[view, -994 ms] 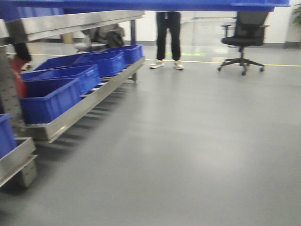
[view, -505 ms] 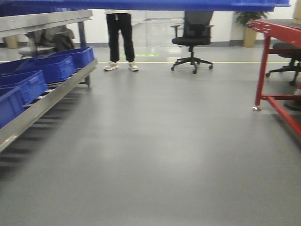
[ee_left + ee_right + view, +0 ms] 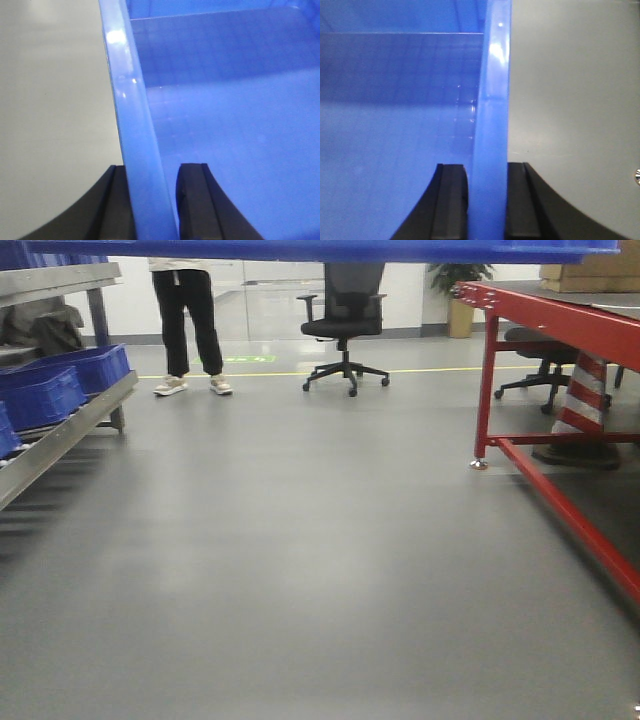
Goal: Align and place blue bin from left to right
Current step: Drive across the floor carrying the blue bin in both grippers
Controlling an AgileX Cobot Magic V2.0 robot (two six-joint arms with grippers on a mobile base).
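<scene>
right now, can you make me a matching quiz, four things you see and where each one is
Things:
1 blue bin
2 red table
3 office chair
4 striped cone

Places:
a under the table, on the floor
b along the right side of the front view
c at the back, middle of the floor
d walls clamped by the left pincer and right pincer

Pairs: 1-d, 2-b, 3-c, 4-a

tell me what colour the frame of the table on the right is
Red; the table frame shows best in the exterior front-facing view.
</scene>
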